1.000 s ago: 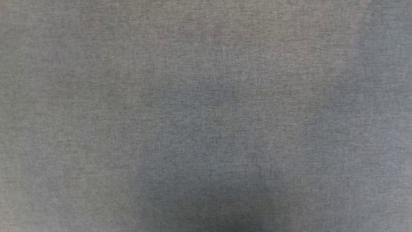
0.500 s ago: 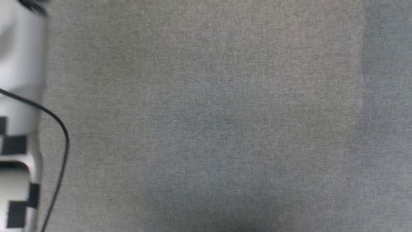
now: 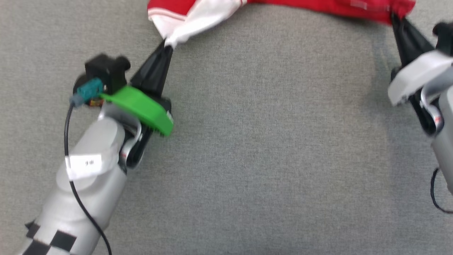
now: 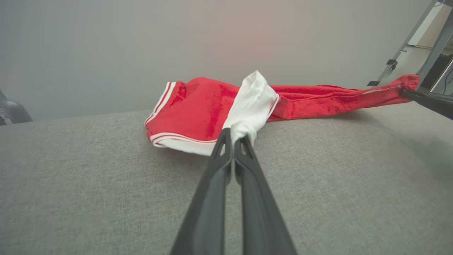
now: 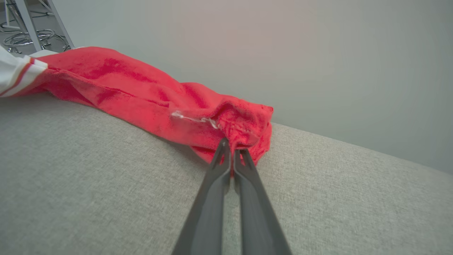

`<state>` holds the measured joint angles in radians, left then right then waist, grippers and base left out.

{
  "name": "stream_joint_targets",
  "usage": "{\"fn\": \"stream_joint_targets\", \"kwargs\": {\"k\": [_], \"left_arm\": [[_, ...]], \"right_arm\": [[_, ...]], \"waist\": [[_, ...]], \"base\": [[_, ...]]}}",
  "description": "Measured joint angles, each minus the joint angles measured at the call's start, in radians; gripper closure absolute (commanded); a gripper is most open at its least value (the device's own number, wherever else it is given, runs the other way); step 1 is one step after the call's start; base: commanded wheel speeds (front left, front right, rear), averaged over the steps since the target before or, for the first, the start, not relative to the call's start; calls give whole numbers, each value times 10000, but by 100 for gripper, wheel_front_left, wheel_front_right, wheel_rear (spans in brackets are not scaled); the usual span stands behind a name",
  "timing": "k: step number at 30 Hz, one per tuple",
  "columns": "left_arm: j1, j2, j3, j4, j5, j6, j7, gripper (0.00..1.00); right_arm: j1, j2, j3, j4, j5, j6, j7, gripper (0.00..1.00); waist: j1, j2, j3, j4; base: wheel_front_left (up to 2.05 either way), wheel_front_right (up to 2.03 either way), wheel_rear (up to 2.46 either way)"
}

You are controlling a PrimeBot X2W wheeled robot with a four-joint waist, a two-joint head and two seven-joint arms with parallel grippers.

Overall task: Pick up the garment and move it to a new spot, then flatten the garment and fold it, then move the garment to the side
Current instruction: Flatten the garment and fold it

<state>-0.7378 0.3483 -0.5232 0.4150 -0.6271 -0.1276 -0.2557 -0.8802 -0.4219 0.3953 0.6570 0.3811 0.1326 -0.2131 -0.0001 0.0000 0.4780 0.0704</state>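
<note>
The garment (image 3: 318, 9), a red shirt with white sleeves and red-white striped trim, lies bunched along the top edge of the head view on the grey cloth surface (image 3: 247, 141). My left gripper (image 3: 167, 45) is shut on a white sleeve (image 4: 253, 102) at the garment's left end. At the upper right, my right gripper (image 3: 393, 17) is shut on the red fabric (image 5: 226, 117) at the other end. In the left wrist view the garment (image 4: 198, 109) stretches from my left gripper (image 4: 233, 136) toward the other gripper's dark fingers (image 4: 430, 101). The right gripper (image 5: 231, 145) pinches a red fold.
The grey cloth surface spreads wide below the garment. A pale wall (image 4: 212, 42) rises behind its far edge. Metal frame legs (image 4: 407, 39) stand at the far right in the left wrist view, and a stool base (image 5: 24, 37) stands at the upper left of the right wrist view.
The head view has shifted: earlier it held bare grey cloth, then a pale forearm at the left edge. Now both grippers and the garment are in it.
</note>
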Motion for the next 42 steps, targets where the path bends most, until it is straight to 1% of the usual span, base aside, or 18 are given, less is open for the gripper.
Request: {"fn": "stream_joint_targets", "kwargs": {"k": [3,5,6,10,18,24,28,34,37,42], "left_arm": [[874,286,-198,140,-359,0,-2,100],[1423,566,-330,236,-372,0,-2,100],[2101,836,-410,230,-472,0,-2,100],[2974,1047,-775,38,-717,0,31,100],[4482,1388,-1404,-752,-1154,-2,568,100],[5649,1841,-1705,-1574,-1626,10,1204,100],[6441,2324,-1707,-2349,-1969,178,1603,100],[7403,3009,-1536,-3565,-2819,437,2245,100],[7868,3363,-1567,-4109,-3053,470,2554,100],[8457,3783,-1707,-4901,-3453,606,3035,100]], "right_arm": [[956,-337,119,-209,418,0,194,100],[1533,-554,104,-274,715,0,272,100],[2263,-784,105,-343,1062,0,449,100],[3192,-991,176,-564,1584,0,688,100],[4982,-1271,238,-1302,2786,0,1317,100],[6088,-1551,151,-2144,3503,0,1476,100],[6876,-1730,31,-2725,3747,0,1547,100],[8048,-1910,-259,-3440,4140,0,1655,100],[8635,-2027,-407,-3795,4247,0,1772,100],[9491,-2153,-796,-4347,4456,0,2023,100]], "waist": [[0,0,-448,47],[0,0,-757,74],[0,0,-1174,102],[0,0,-1717,136],[0,0,-2698,167],[0,0,-3365,145],[0,0,-3790,114],[0,0,-4288,94],[0,0,-4479,86],[0,0,-4662,72]], "base": [[0,0,0],[0,0,0],[0,0,0],[0,0,0],[0,0,0],[0,0,0],[0,0,0],[0,0,0],[0,0,0],[0,0,0]]}}
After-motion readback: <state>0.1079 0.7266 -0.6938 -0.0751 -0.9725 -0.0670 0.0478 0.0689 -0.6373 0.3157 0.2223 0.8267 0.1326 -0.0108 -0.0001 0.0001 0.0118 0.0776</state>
